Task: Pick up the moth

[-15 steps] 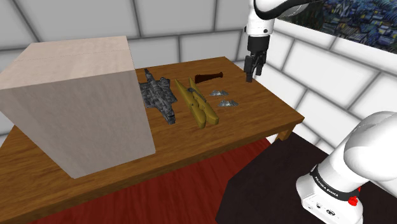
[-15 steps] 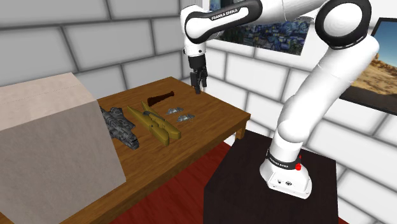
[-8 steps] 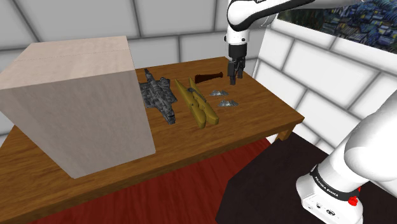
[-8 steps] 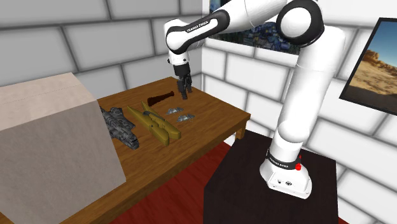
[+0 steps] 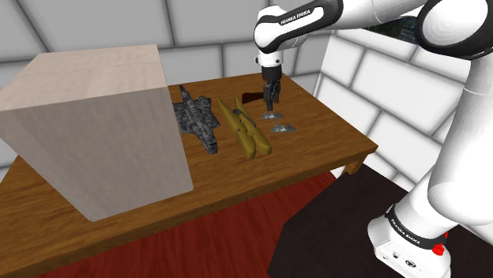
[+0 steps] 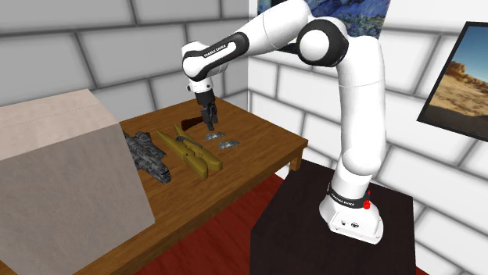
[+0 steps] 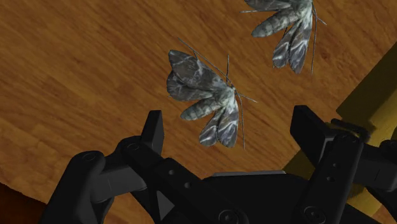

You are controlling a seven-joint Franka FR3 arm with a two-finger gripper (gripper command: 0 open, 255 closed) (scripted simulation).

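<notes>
Wooden table [image 5: 332,150] is carrying a large pale box [image 5: 95,126] at the shoulder view's left; right of centre, the gripper [image 5: 270,107], its jaws spread apart, is hovering just over a grey moth [image 7: 207,95] lying flat. Approach is seemingly ending; descending and closing appears next.

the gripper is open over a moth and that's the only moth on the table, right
Not quite. The wrist view shows two: the gripper is open over the near moth, and a second moth lies just beyond it on the table.
</notes>
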